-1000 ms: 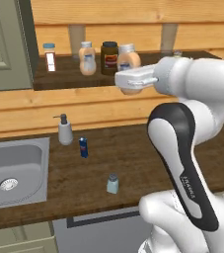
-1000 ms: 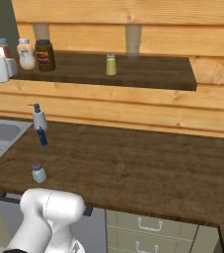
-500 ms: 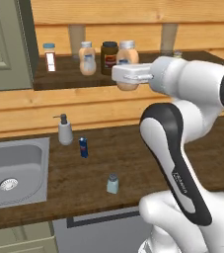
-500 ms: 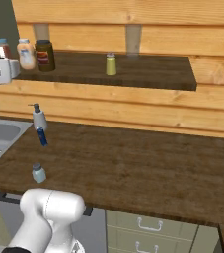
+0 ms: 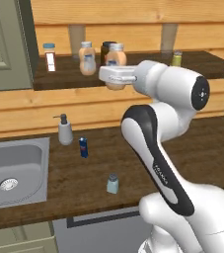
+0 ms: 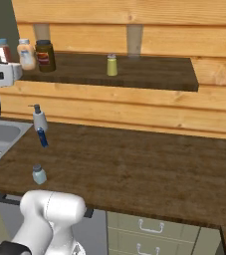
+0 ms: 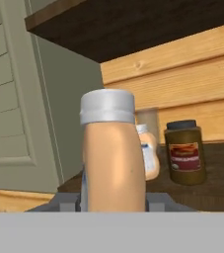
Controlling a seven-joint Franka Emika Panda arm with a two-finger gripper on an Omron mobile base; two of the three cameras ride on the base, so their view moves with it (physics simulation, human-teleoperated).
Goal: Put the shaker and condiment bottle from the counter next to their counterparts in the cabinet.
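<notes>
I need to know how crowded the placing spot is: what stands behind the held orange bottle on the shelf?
In the hand view, behind the condiment bottle stand its twin bottle, partly covered, and a dark brown jar beside it. Whatever sits directly behind the held bottle is covered.

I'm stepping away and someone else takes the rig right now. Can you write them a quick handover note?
Gripper: shut on the condiment bottle, held upright at shelf height in front of the cabinet shelf.
Twin bottle: on the shelf, just left of a dark brown jar.
Shaker: on the counter near its front edge, untouched.
Yellow-green shaker: on the shelf, further right, standing alone.
Done: bottle picked up and raised to the shelf.
Left: set the bottle down beside its twin, then fetch the shaker and place it next to the yellow-green one.
</notes>
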